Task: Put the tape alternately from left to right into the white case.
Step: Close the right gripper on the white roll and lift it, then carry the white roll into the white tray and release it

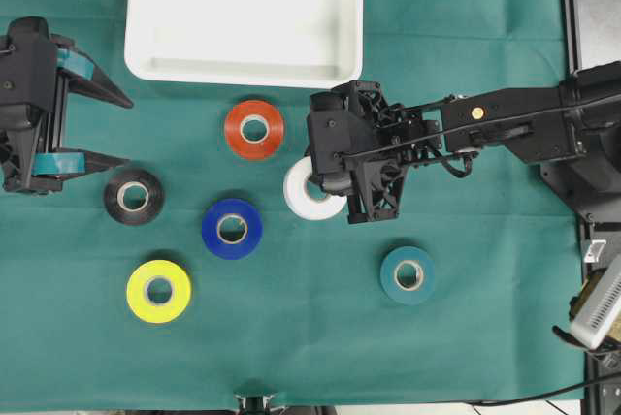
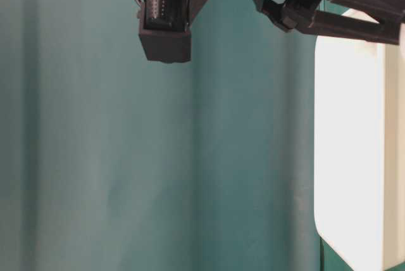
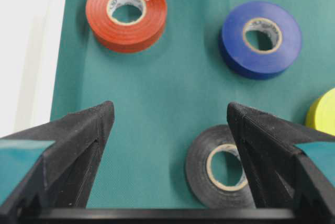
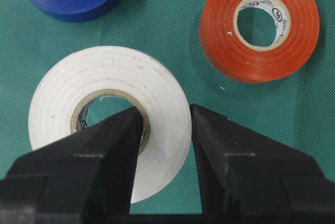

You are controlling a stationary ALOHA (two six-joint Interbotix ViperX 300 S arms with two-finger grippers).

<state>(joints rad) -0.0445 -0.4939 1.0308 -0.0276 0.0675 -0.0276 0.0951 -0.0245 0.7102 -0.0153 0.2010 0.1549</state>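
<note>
The right gripper (image 4: 165, 116) pinches the white roll of electrical tape (image 4: 112, 103) through its wall, one black finger (image 4: 118, 130) inside the pale core and the other outside the rim, jaws pressed together on it. Seen from overhead, that roll (image 1: 303, 197) sits near the middle of the green cloth-covered worktop (image 1: 310, 337), half hidden beneath the wrist. Whether it is off the cloth yet cannot be told.

Nearest the front edge of the worktop lie the yellow roll (image 1: 158, 291) and the teal roll (image 1: 408, 274), well apart. Behind them, the blue roll (image 1: 231, 229) sits just beside the white one, and the black roll (image 1: 134, 196) lies toward the left edge, directly below the left gripper (image 3: 170, 124), whose fingers stand spread wide and hold nothing. The red-orange roll (image 1: 254, 129) lies farther back, near the shallow white rectangular plastic case (image 1: 155, 61), which sits at the far edge of the worktop with nothing in it.

The step in hand looks to be the first placement: the right arm taking the white roll. Next it needs a clean lift, a carry over the low rim, then a release inside the case. By the alternating order, the left gripper would follow, likely with the black roll beneath it.
</note>
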